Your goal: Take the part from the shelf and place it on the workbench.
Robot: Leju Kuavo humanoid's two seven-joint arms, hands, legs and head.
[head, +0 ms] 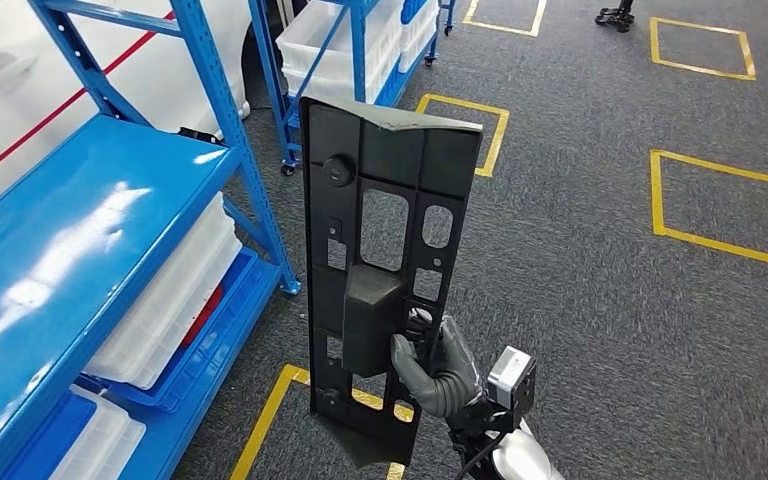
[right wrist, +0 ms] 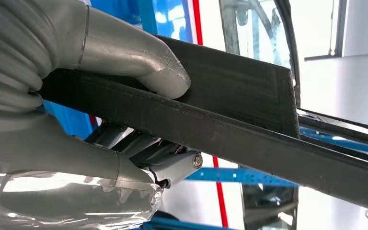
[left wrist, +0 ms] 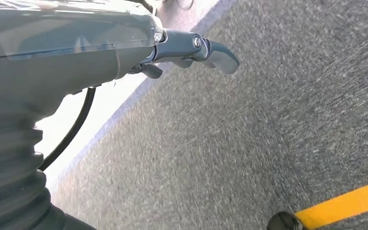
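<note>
The part is a long black plastic panel with cut-out windows and a raised block, held upright in the air in front of me. My right hand grips its lower right edge. In the right wrist view the thumb presses on the part's black edge and the fingers clamp it from the other side. My left hand hangs over the grey carpet, fingers loosely curled and holding nothing.
A blue metal shelf stands at my left with white plastic bins on its lower level. A second blue rack with white bins is further back. Grey carpet with yellow taped squares spreads to the right.
</note>
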